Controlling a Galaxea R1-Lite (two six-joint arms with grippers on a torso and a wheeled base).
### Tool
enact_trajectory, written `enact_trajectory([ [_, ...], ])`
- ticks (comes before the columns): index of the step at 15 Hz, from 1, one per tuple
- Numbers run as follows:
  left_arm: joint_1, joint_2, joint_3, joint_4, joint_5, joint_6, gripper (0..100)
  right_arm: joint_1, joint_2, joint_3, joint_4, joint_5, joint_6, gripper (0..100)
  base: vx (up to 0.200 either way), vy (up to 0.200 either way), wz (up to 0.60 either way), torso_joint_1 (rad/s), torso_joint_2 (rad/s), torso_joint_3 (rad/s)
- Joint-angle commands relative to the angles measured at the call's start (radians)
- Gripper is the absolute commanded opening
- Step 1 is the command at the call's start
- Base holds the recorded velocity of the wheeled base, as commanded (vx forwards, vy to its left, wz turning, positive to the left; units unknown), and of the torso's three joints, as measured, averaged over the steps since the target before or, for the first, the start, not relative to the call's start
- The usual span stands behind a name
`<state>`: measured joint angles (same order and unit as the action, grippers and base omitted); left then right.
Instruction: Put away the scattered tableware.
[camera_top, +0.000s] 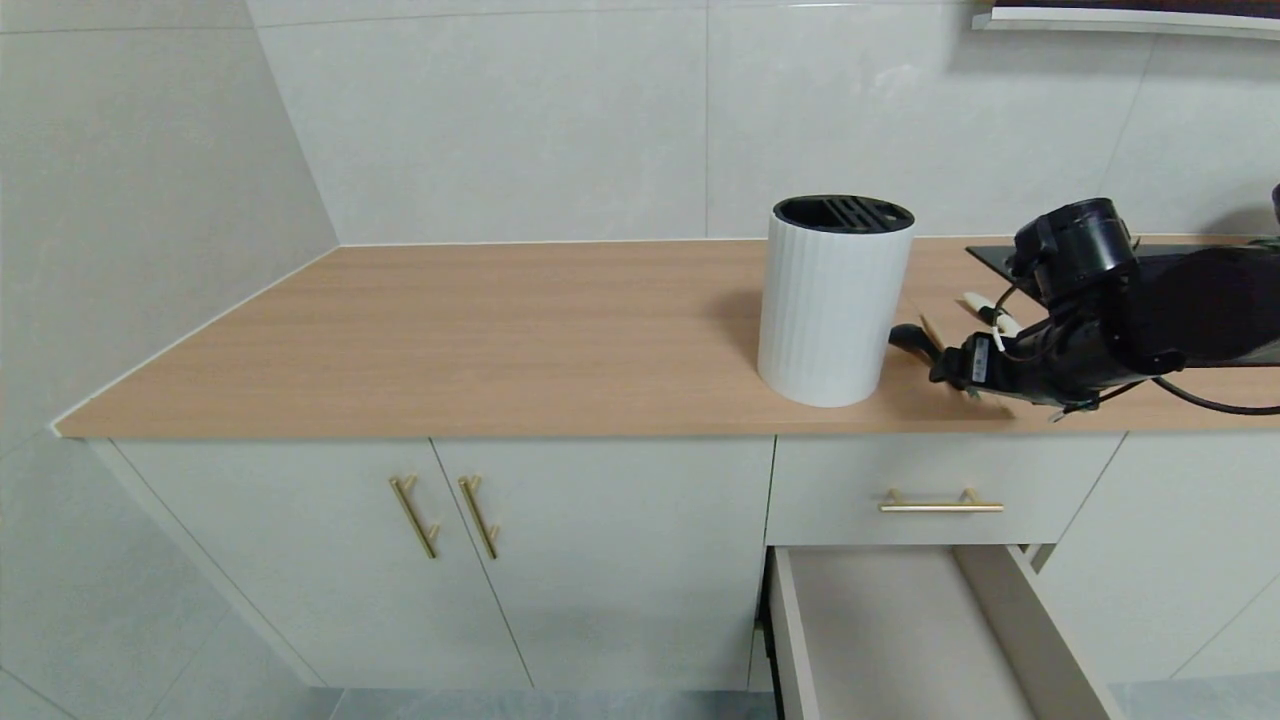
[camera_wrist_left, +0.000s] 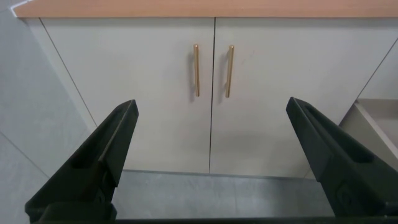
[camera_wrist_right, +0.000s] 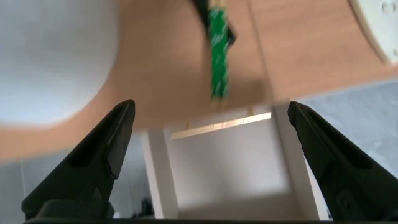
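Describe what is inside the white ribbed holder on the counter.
A black slotted insert fills the top of the white holder, with nothing sticking out. Below the slots, the interior is hidden by the insert and the wall.

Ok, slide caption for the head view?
Open right gripper beside the white ribbed cylindrical holder on the wooden countertop, lower drawer pulled out.

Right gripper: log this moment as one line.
right gripper open, over counter beside white holder | left gripper open, facing cabinet doors | lower drawer open
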<state>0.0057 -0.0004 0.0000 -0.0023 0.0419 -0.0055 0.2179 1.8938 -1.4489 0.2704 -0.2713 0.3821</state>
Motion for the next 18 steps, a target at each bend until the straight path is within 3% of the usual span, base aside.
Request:
enact_trajectory([
  [1, 0.000, 0.000, 0.000, -0.001, 0.000, -0.001, 100, -0.018, 0.045, -0.001, -0.027, 0.001, 0.000, 100, 0.000, 0.000, 0.00, 0.000, 0.00, 0.000],
  [9, 0.000, 0.000, 0.000, 0.001, 0.001, -0.001, 100, -0.022, 0.088, 0.001, -0.088, 0.001, 0.001, 100, 0.000, 0.000, 0.00, 0.000, 0.00, 0.000],
  [10, -0.001, 0.000, 0.000, -0.001, 0.000, -0.001, 100, -0.023, 0.091, 0.002, -0.094, 0.001, 0.001, 0, 0.000, 0.000, 0.00, 0.000, 0.00, 0.000],
  [18, 0.000, 0.000, 0.000, -0.001, 0.001, -0.001, 100, -0.023, 0.071, 0.004, -0.096, 0.000, 0.001, 0, 0.000, 0.000, 0.00, 0.000, 0.00, 0.000],
])
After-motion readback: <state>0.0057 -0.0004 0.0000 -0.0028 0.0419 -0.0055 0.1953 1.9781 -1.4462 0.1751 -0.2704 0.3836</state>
